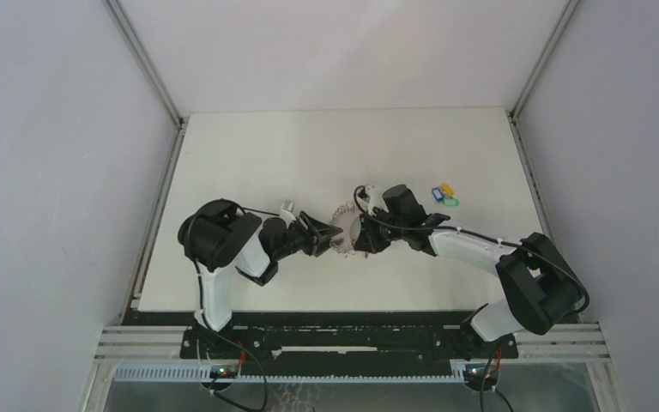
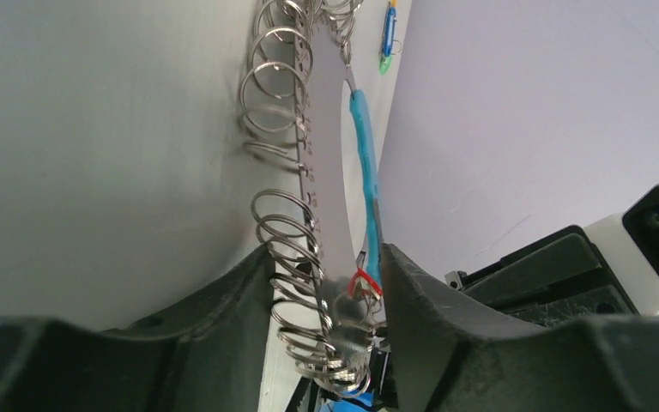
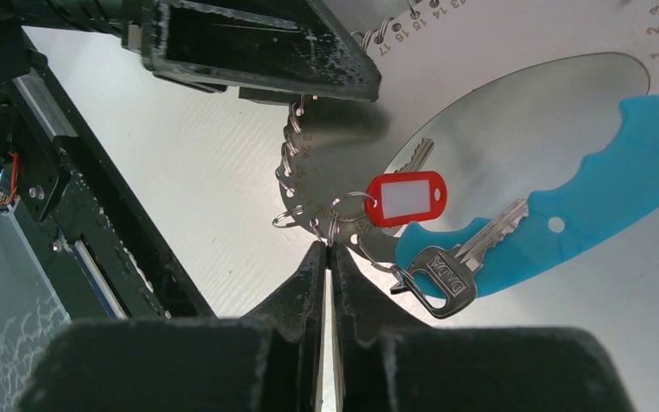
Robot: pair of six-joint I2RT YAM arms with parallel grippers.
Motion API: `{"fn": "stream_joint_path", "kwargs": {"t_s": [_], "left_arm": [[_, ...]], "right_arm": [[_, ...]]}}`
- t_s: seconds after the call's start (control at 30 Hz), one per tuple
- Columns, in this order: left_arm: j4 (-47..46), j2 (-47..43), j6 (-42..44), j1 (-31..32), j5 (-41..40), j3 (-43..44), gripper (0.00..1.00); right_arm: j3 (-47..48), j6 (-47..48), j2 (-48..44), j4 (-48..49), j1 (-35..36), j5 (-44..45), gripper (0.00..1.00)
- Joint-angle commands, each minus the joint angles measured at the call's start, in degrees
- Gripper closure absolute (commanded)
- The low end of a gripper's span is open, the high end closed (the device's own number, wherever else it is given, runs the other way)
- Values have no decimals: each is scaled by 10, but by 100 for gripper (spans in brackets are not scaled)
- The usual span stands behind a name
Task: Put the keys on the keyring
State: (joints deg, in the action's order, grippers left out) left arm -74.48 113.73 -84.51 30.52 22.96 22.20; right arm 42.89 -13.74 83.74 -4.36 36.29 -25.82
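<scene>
The keyring (image 1: 341, 225), a grey metal plate edged with wire rings, lies roughly flat between my two grippers at mid-table. In the left wrist view the keyring (image 2: 330, 172) runs edge-on between the jaws of my left gripper (image 2: 326, 283). One finger touches the wire rings, the other is clear of the cyan piece (image 2: 363, 146) and red tag (image 2: 362, 279). My right gripper (image 3: 326, 245) is shut, its tips pinching a small wire ring at the plate's rim (image 3: 335, 163), beside the red tag (image 3: 406, 197) and a black-headed key (image 3: 438, 279). The keys (image 1: 444, 196), blue, yellow and green, lie to the right.
Grey walls enclose the white table (image 1: 249, 154) on the left, back and right. The arm bases stand on a black rail (image 1: 343, 343) at the near edge. My left gripper's fingers (image 3: 257, 51) show at the top of the right wrist view.
</scene>
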Motion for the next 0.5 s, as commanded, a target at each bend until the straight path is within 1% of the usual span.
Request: {"fn": "stream_joint_path", "kwargs": {"t_s": [0.0,0.2,0.3,0.37,0.47], "left_arm": [[-32,6,3,3,3,23,52],[-43,-32,27,3,-9,10,74],[-44,-60,45,3,-12,3,82],[-43,-79,60,3,-13,-2,88],[-37,-112,87,-1,-10,-6,95]], "right_arm": [[3,-12,-16,32,9,-7,100],[-2,-14,-34,28,10,8,100],[-3,-15,-50,20,10,15,99],[-6,-17,-69,15,9,22,93],[-16,-19,-110,8,3,32,81]]}}
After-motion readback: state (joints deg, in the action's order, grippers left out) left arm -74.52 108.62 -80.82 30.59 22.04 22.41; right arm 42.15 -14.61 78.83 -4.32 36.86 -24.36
